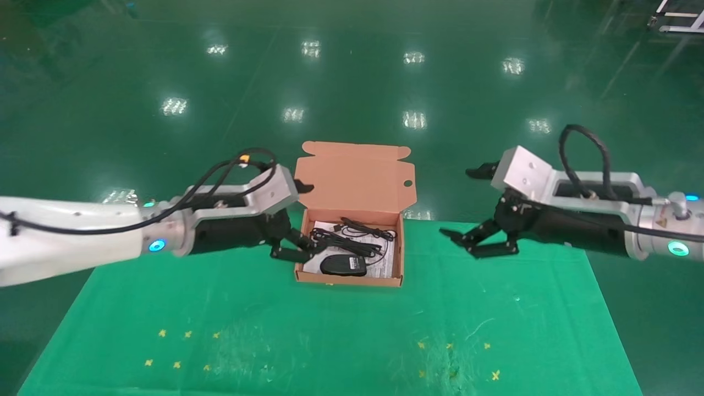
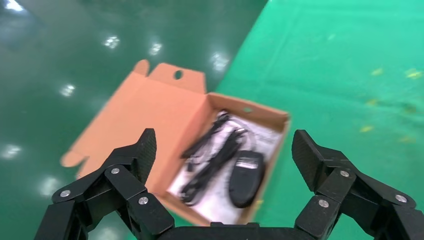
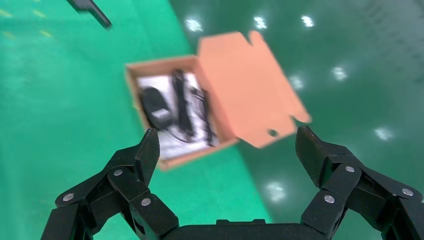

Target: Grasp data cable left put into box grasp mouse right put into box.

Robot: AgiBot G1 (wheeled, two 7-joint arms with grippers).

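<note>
The orange-brown box (image 1: 346, 279) stands open at the table's far middle, its flap lid (image 1: 357, 176) folded back. The black mouse (image 1: 343, 265) lies inside near the front wall. The black data cable (image 1: 346, 242) lies behind it on white paper. My left gripper (image 1: 308, 220) is open and empty beside the box's left wall. My right gripper (image 1: 461, 203) is open and empty, well to the right of the box. The left wrist view shows my left gripper (image 2: 223, 150), the mouse (image 2: 246, 177) and the cable (image 2: 215, 155). The right wrist view shows my right gripper (image 3: 227, 147), the mouse (image 3: 156, 107) and the cable (image 3: 182, 102).
The green cloth table (image 1: 330, 341) carries small yellow marks near its front. Its far edge runs just behind the box, with shiny green floor (image 1: 352, 82) beyond. A finger of the left gripper (image 3: 90, 10) shows far off in the right wrist view.
</note>
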